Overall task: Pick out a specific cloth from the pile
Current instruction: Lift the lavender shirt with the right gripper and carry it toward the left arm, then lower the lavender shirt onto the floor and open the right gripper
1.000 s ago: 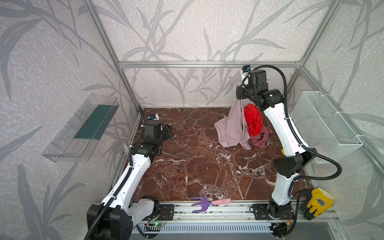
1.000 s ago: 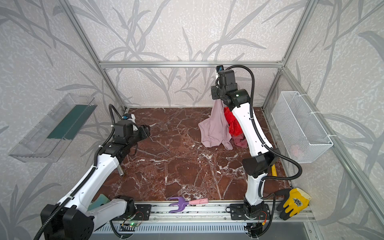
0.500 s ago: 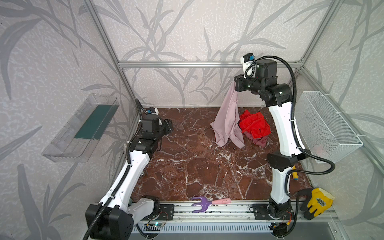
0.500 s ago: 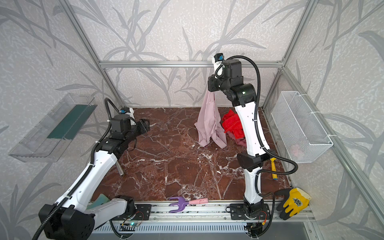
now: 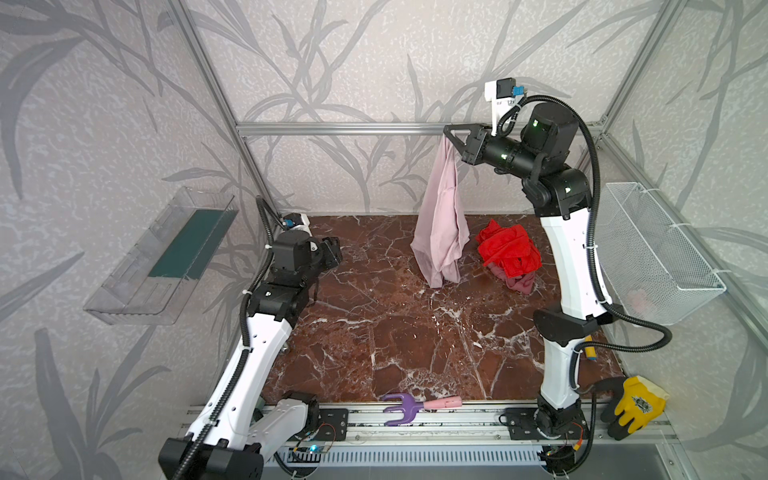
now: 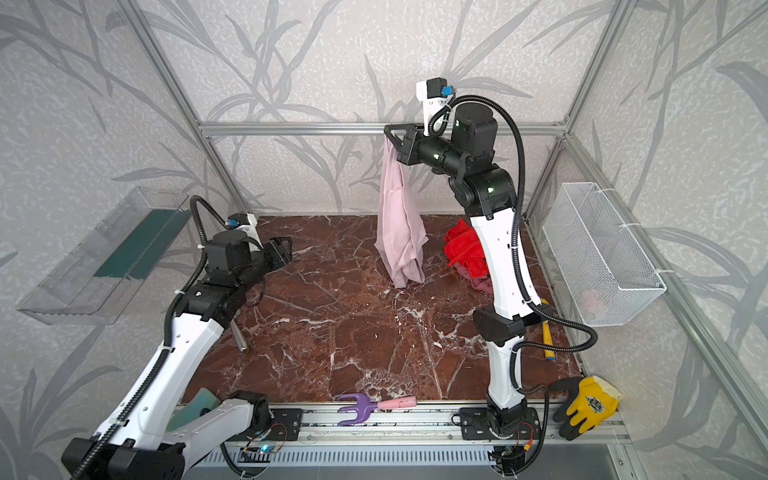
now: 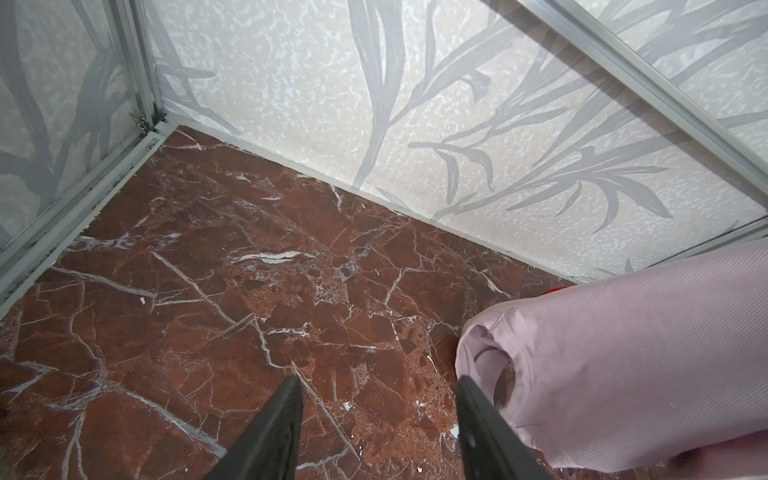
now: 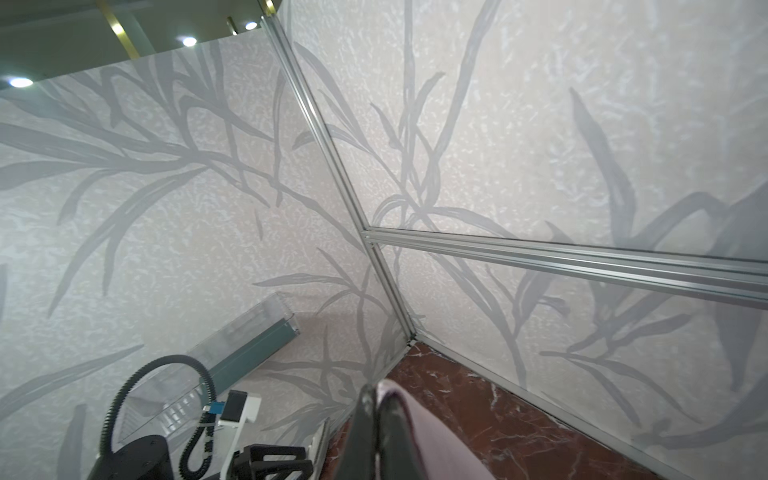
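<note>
We see the right gripper (image 5: 450,134) pinched shut on the cloth (image 5: 439,224), which hangs straight below it. The pile (image 5: 508,251) lies under its arm. The left gripper (image 7: 377,380) gapes, empty.

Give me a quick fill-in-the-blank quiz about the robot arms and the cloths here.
The pale lilac-pink thin cloth hangs from the ____ gripper, shut on it.
The left gripper, holding nothing, is ____.
The crumpled cloth topping the pile on the reddish-brown marble table is bright ____.
Missing words: right, open, red.
</note>
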`<state>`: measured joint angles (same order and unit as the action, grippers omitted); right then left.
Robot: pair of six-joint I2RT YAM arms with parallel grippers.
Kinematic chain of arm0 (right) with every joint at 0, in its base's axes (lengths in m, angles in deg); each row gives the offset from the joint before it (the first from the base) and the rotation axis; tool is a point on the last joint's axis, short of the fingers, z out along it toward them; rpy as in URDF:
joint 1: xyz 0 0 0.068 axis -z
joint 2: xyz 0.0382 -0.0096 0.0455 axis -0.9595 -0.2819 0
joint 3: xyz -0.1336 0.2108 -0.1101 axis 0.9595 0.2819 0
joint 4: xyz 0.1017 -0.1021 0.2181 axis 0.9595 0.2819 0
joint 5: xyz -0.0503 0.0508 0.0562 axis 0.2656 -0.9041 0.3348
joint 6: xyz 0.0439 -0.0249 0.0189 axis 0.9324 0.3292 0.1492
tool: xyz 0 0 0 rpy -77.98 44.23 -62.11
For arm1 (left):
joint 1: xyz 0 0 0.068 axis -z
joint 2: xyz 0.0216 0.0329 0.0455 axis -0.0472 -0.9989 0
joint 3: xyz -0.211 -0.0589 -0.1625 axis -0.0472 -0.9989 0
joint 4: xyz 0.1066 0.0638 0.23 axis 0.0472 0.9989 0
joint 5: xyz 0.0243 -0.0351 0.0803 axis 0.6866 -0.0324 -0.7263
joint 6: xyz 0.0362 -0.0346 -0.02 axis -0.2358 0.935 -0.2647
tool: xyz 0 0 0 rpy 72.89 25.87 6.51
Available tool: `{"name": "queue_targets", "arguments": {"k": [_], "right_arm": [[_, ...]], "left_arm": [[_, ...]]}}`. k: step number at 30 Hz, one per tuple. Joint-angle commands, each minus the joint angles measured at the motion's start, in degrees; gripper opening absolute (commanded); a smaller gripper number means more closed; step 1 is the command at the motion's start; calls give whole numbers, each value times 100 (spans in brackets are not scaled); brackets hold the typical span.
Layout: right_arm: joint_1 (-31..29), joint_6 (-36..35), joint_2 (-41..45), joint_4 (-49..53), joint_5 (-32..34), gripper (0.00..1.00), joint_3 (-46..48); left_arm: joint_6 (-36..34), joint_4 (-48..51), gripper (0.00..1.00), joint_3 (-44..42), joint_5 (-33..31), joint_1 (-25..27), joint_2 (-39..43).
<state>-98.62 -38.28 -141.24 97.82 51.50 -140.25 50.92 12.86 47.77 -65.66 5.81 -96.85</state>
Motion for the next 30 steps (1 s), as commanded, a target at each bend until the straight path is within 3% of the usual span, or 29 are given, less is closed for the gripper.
{"name": "queue_targets", "arguments": {"k": [1, 15, 30], "right_arm": [[-174, 391, -117, -747, -268, 0, -25], [-1116, 553, -1200, -1039, -161, 0, -133], [-2063, 240, -2807, -908, 386, 1, -9]], "left_arm": [[-39, 235, 57, 134, -165, 11, 231], [-410, 1005, 57, 351, -605, 10, 920], [-585, 1687, 57, 234, -848, 10, 1341]]}}
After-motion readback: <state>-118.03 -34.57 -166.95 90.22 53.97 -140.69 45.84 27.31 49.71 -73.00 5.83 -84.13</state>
